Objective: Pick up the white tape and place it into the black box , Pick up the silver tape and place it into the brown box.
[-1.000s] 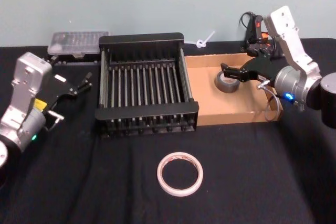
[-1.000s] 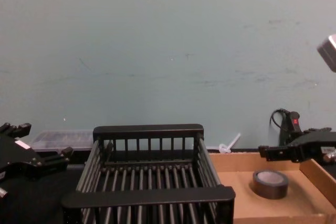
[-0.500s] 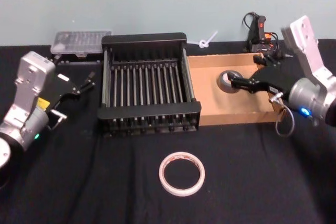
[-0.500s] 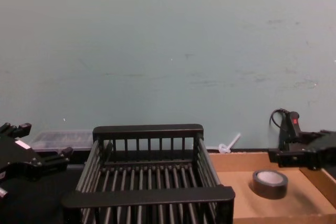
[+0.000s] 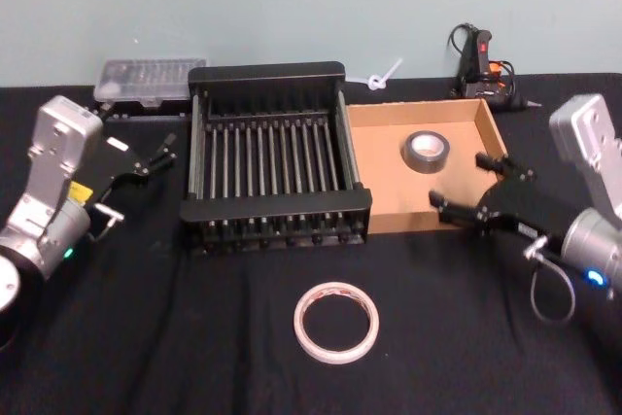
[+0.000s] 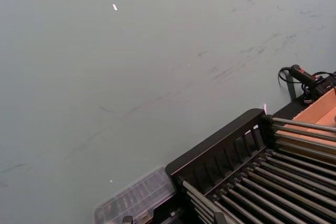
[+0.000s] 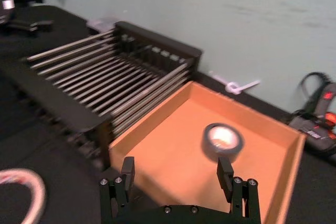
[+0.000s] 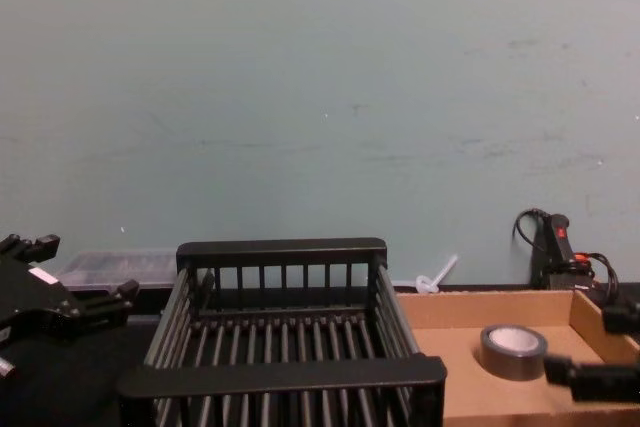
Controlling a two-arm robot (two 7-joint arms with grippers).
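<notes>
silver tape (image 5: 428, 151) lies in brown box (image 5: 389, 203), that half done | right hand (image 5: 483, 193) released, empty, at box's near-right corner | left hand (image 5: 155, 155) spread, idle beside black box (image 5: 272, 211) | next: grasp white tape (image 5: 335, 322) on counter (image 5: 194, 337), drop in black box

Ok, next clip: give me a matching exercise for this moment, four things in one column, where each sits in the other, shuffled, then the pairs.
Things:
1. small thick grey-silver tape roll
2. wide thin white tape ring
3. black slatted plastic crate
4. right gripper, jaws open

Places:
A. on the black cloth in front of the crate
B. inside the shallow tan cardboard tray
C. at the tray's front right corner, holding nothing
D. directly left of the tray

Pairs: 1-B, 2-A, 3-D, 4-C
</notes>
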